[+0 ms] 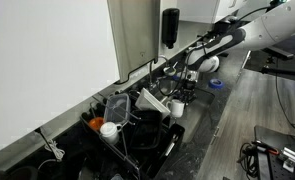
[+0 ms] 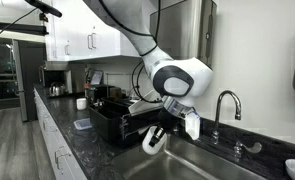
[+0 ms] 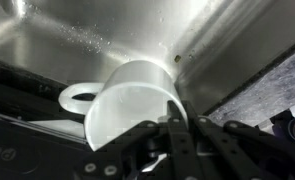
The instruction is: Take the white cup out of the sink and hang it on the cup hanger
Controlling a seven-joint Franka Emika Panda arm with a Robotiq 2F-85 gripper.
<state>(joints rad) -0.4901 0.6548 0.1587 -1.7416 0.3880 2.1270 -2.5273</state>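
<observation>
Robotiq gripper point(image 2: 160, 132) has its fingers drawn narrow, clamped on the rim wall of the plain glossy white cup point(image 2: 153, 142), a cylinder with one loop handle. The white cup hangs tilted under the gripper, held up over the end of the steel rectangular recessed sink point(image 2: 202, 166) nearest the rack, not resting on the basin floor.

In the wrist view the white cup point(image 3: 137, 100) fills the centre. Its handle loop point(image 3: 79, 97) sticks out to picture-left, the fingers point(image 3: 173, 140) meet on its rim, and the wet grey sink point(image 3: 77, 35) wall is behind.

The black wire-frame dish rack point(image 2: 112, 118) with upright bars stands on the dark counter just beside the sink. The cup is near it, and I cannot tell if they touch. In an exterior view a flat white plate-like piece point(image 1: 150, 99) leans in the dish rack point(image 1: 127, 128), with the white cup point(image 1: 176, 106) beside it. The curved metal faucet point(image 2: 223, 105) stands at the sink rim, behind the gripper.
</observation>
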